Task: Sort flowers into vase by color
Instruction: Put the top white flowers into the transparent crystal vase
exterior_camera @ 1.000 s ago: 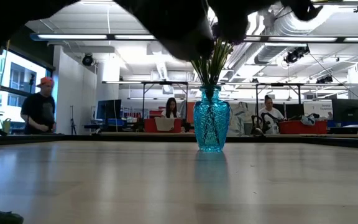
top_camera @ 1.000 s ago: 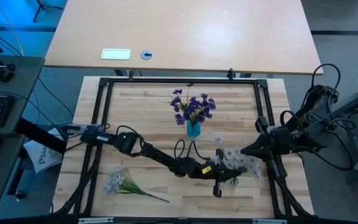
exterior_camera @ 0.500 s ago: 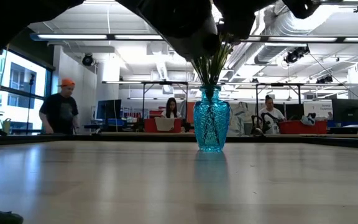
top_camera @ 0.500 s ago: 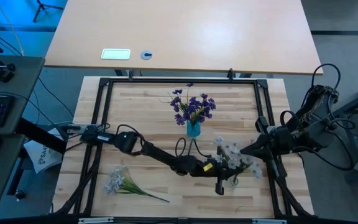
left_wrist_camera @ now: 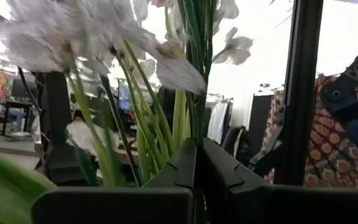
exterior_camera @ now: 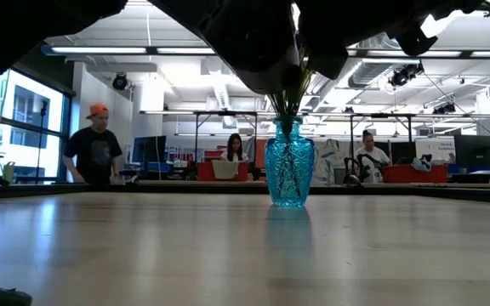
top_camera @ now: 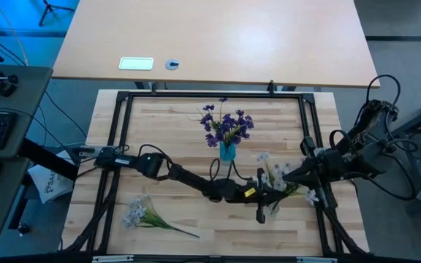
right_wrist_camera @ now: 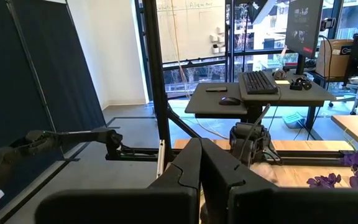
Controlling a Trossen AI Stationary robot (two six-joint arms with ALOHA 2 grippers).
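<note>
**Pale sprig pinched above the table**

Fingers (left_wrist_camera: 185, 168) of the left gripper (top_camera: 263, 196) are pressed together on the green stems of a pale white-lavender sprig (top_camera: 278, 180), whose blooms fan out just beyond the fingertips, toward the right gripper (top_camera: 289, 175). That right gripper sits at the table's (top_camera: 181, 131) right edge, fingers (right_wrist_camera: 188, 165) closed on nothing. The blue vase (top_camera: 227, 151) with purple flowers (top_camera: 225, 126) stands near the left fingers, on the far side. A second pale sprig (top_camera: 143, 215) lies flat well apart from both grippers, near the front left corner.
</note>
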